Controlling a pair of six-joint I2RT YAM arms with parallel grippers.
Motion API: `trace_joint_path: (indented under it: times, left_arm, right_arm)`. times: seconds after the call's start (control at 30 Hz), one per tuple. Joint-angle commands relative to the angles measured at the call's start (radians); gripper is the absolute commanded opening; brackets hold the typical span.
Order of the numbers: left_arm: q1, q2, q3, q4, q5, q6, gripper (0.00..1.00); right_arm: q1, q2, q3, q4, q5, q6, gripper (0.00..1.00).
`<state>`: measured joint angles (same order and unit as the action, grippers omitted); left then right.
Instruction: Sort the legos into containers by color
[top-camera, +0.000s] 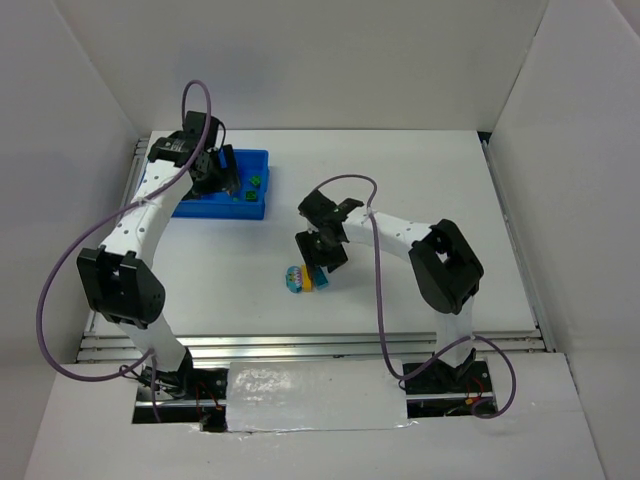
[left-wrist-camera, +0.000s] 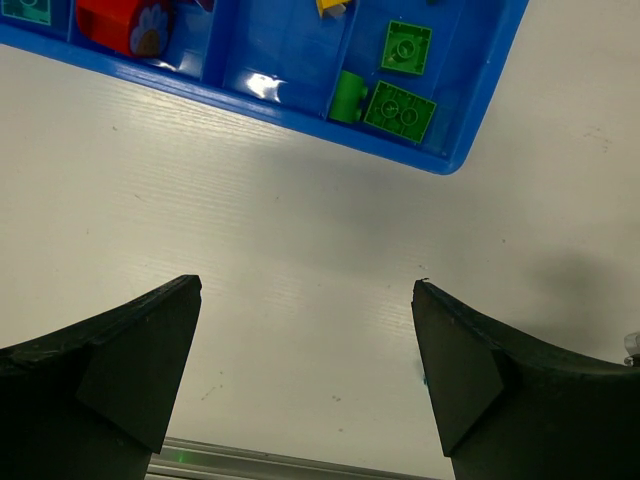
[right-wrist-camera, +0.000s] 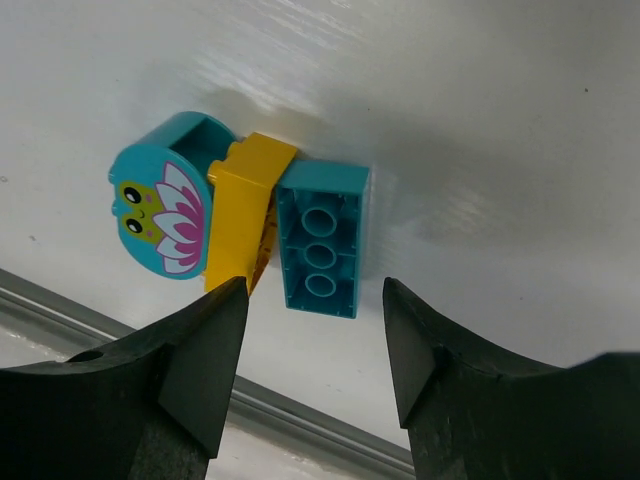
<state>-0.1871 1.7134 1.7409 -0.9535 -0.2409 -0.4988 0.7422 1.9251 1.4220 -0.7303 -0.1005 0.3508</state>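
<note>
The blue tray (top-camera: 256, 158) sits at the back left, and my left gripper (top-camera: 222, 180) hovers over it. In the left wrist view that gripper (left-wrist-camera: 307, 284) is open above bare table, just short of the tray (left-wrist-camera: 285, 50). Its compartments hold green legos (left-wrist-camera: 400, 108), a red lego (left-wrist-camera: 120, 25) and a yellow one (left-wrist-camera: 333, 6). Mid-table lie a cyan brick (right-wrist-camera: 322, 240), studs down, a yellow brick (right-wrist-camera: 245, 205) and a round cyan flower piece (right-wrist-camera: 160, 205), all touching. My right gripper (right-wrist-camera: 315, 286) is open, its tips just short of the cyan brick's near end (top-camera: 323, 279).
White walls enclose the table on three sides. A metal rail (top-camera: 300, 345) runs along the near edge, close in front of the cluster of bricks. The right arm's elbow (top-camera: 445, 265) stands to the right of the cluster.
</note>
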Motion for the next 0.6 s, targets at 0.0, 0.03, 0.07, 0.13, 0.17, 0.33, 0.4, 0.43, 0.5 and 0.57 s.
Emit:
trace_joint_path:
  times: [0.0,0.03,0.07,0.13,0.17,0.33,0.4,0.43,0.5,0.57]
  left_arm:
    - [0.017,-0.026,0.006,-0.002,0.008,0.017,1.00]
    - [0.018,-0.026,0.012,-0.007,0.003,0.017,1.00]
    - [0.020,-0.026,0.012,-0.007,0.002,0.019,0.99]
    - [0.021,-0.031,0.003,-0.002,0.002,0.020,1.00]
    - [0.021,-0.032,0.000,-0.002,0.005,0.020,1.00]
    - [0.021,-0.025,-0.012,-0.008,0.011,0.025,1.00]
    - [0.021,-0.023,-0.011,-0.008,0.015,0.026,1.00]
    - [0.023,-0.021,-0.011,-0.007,0.017,0.026,1.00]
    - [0.021,-0.017,-0.003,-0.011,0.017,0.028,0.99]
    - [0.023,-0.015,-0.001,-0.013,0.017,0.029,0.99]
  right_arm:
    - [0.008,-0.012,-0.018,-0.015,0.019,-0.001,0.63]
    - [0.008,-0.017,-0.027,-0.017,0.021,-0.004,0.63]
    - [0.006,-0.021,-0.035,-0.012,0.022,-0.004,0.63]
    - [0.008,-0.044,-0.063,0.003,0.022,-0.004,0.63]
    - [0.009,-0.049,-0.069,0.006,0.021,-0.004,0.63]
    - [0.009,-0.045,-0.094,0.009,0.010,-0.006,0.63]
    - [0.008,-0.040,-0.097,0.014,0.008,-0.004,0.63]
    - [0.011,-0.040,-0.097,0.022,0.007,-0.004,0.63]
    - [0.013,-0.037,-0.089,0.023,0.001,-0.004,0.63]
    - [0.022,-0.028,-0.075,0.019,0.001,-0.006,0.63]
